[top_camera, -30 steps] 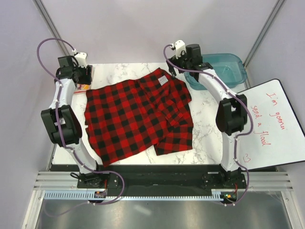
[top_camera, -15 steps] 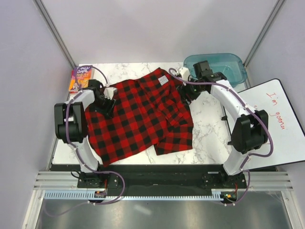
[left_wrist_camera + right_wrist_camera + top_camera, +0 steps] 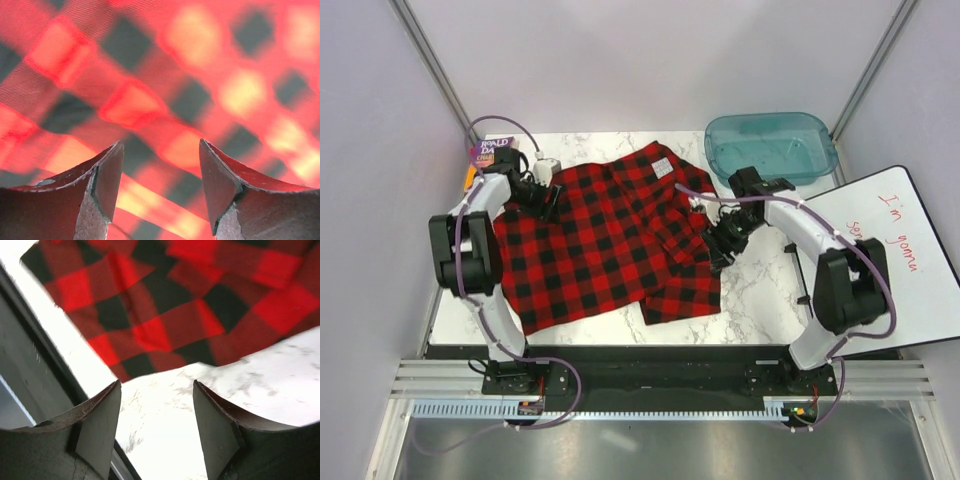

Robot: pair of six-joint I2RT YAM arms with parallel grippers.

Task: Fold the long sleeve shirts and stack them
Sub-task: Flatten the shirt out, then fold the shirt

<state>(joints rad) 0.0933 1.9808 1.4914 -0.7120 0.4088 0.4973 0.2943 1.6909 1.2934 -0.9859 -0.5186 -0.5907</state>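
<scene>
"Across the tabletop (image 3: 752, 290) lies the plaid shirt (image 3: 600, 240), spread out. See the left end effector (image 3: 542, 197) at its far-left corner?"

"From above, barely. Its wrist camera shows fingers spread wide, plaid close beneath. The right end effector (image 3: 156, 385) is spread too, over bare marble beside the shirt's right edge."

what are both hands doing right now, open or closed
Left hand: open, holding nothing, close over the shirt.
Right hand: open, holding nothing, over the table by the shirt's edge.
</scene>
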